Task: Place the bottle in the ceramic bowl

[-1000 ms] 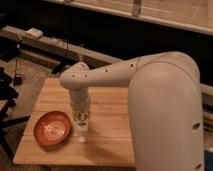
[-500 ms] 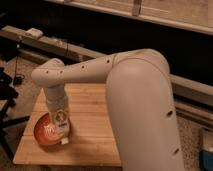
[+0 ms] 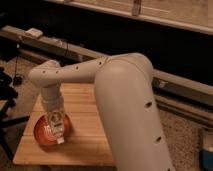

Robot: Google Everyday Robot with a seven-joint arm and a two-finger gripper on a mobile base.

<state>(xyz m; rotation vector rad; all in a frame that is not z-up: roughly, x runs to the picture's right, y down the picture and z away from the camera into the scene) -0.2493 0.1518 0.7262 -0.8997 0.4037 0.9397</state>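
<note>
The orange-red ceramic bowl sits on the left part of a small wooden table. My gripper hangs from the arm's wrist straight over the bowl. It is opening around the whitish bottle, which is over the bowl's inside with its lower end near the bowl's right rim. The bottle and the gripper hide the middle of the bowl. I cannot tell if the bottle touches the bowl.
My large pale arm covers the table's right side. A dark rail with a small white box runs behind. A black stand is at the left and a blue object at the lower right.
The gripper has carried the bottle left from the table's middle to over the bowl, and is now opening around it low over the bowl's inside.
</note>
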